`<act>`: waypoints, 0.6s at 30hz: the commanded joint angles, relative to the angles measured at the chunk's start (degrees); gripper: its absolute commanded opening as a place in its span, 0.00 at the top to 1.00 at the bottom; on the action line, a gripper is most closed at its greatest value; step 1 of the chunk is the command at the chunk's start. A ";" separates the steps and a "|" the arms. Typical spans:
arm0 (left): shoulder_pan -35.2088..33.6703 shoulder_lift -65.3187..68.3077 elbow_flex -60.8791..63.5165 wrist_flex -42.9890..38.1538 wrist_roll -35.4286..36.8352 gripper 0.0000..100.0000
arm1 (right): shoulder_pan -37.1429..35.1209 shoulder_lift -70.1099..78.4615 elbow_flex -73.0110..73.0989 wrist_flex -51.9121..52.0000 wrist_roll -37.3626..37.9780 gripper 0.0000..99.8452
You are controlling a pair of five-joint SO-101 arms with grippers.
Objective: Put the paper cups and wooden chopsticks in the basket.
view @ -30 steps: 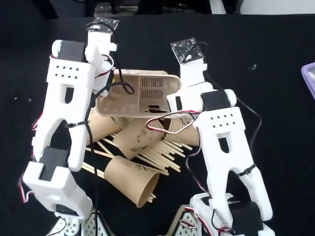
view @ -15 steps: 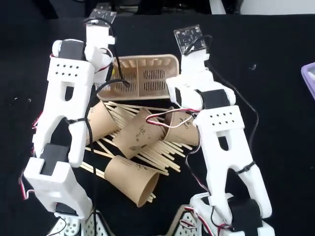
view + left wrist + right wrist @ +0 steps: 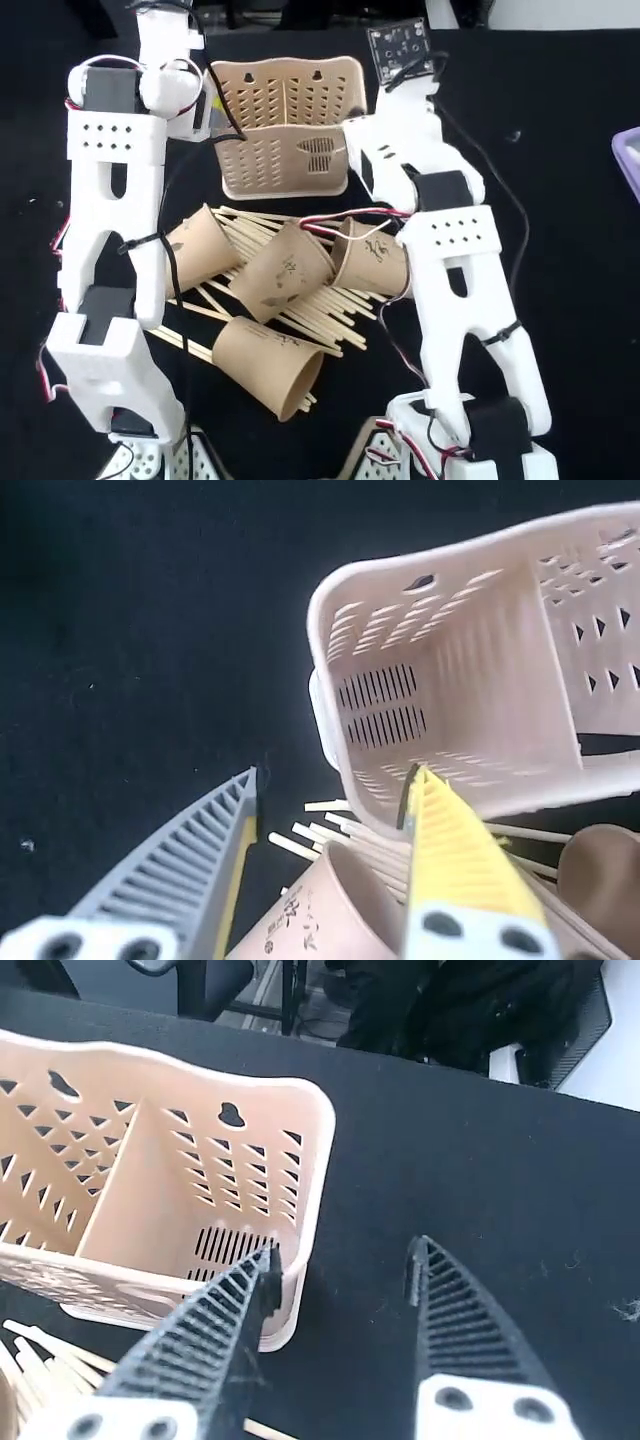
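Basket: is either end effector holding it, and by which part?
Nothing is held. The left end effector is open near the basket, and the right end effector is open beside its corner; neither closes on its wall or rim.

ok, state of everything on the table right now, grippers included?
basket: upright, empty.
paper cups: four, all lying on their sides on the chopsticks.
wooden chopsticks: loose heap under the cups, outside the basket.
left gripper: open, holding nothing.
right gripper: open, holding nothing.
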 commanded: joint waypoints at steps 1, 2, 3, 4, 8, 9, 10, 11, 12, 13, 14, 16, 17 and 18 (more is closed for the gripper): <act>-0.31 1.49 -3.21 -0.79 -0.35 0.76 | 0.00 0.04 -2.68 -1.32 0.35 0.84; -0.31 2.20 -3.38 -0.70 -0.35 0.76 | 0.00 0.04 -2.33 -1.41 0.44 0.88; -0.31 2.64 -3.38 -0.70 -0.35 0.76 | 0.00 0.04 -2.24 -1.49 0.44 0.92; -0.31 3.08 -3.38 -0.70 -0.35 0.77 | 0.00 -0.04 -2.24 -1.67 0.44 0.96; -0.31 4.04 -3.38 -0.70 -0.26 0.93 | 0.00 -0.04 -2.42 -1.85 0.53 0.99; -0.31 4.13 -3.38 -0.70 -0.26 0.98 | 0.00 -0.13 -2.42 -1.67 0.53 0.99; -0.31 4.04 -3.38 -0.70 -0.26 0.97 | 0.00 -0.22 -2.24 -1.41 0.44 0.99; -0.31 3.87 -3.38 -0.70 -0.26 0.95 | 0.00 -0.48 -1.98 -1.32 0.26 0.99; -0.31 3.87 -3.47 -0.79 -0.35 0.96 | 0.00 -0.48 -1.89 -0.62 0.18 0.99; -0.31 3.87 -3.56 -1.05 -0.44 0.98 | 0.00 -0.48 -1.98 0.26 0.18 0.99; -0.31 3.87 -3.56 -1.41 -0.53 0.97 | 0.00 -0.57 -2.07 1.32 0.09 0.99; -0.31 3.87 -3.56 -1.58 -0.70 0.97 | 0.00 -0.57 -1.89 3.16 0.09 0.99; -0.31 3.87 -3.47 -1.49 -0.70 0.97 | 0.00 -0.57 -1.80 4.48 0.09 0.99; -0.31 3.87 -3.12 -1.41 -0.70 0.97 | 0.00 -0.57 -1.80 5.63 0.09 0.99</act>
